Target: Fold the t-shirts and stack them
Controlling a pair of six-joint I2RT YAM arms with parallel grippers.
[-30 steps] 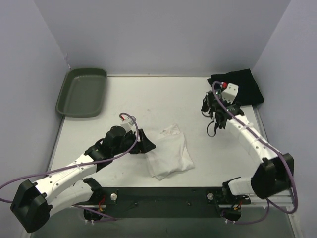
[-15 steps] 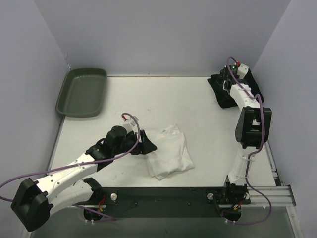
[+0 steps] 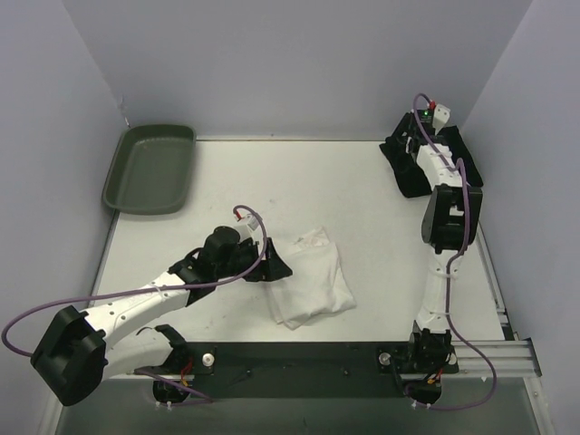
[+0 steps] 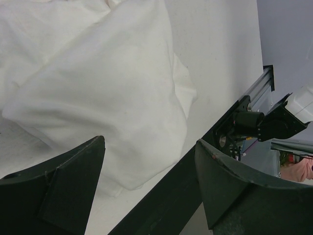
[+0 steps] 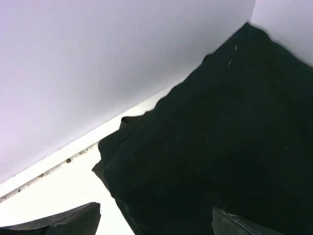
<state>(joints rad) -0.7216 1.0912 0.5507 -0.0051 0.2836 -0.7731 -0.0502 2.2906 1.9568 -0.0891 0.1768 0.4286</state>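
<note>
A: Quick, what step is this?
B: The white t-shirt [image 3: 310, 276] lies in a rough folded wad near the front middle of the table [image 3: 272, 181]. The black t-shirt [image 5: 220, 147] is bunched in the far right corner, against the wall. They're well apart, so no stack yet.
A: Left gripper?
B: The left gripper [image 4: 149, 142] is spread wide, low at the white shirt's left edge, with nothing between the fingers.
A: And the right?
B: The right gripper [image 5: 156, 215] hangs over the black cloth near its wall-side edge. Its fingers are wide apart and it holds nothing either. Can't tell if it touches the fabric.
A: So the black one is the job now?
B: My guess is white is done or nearly, and black is the right arm's target. Next it needs to drop onto an edge, pinch a layer or two, and drag the shirt out to open table for folding.
A: Tray?
B: The dark green tray [image 3: 149, 168] sits far left, not involved.
</note>
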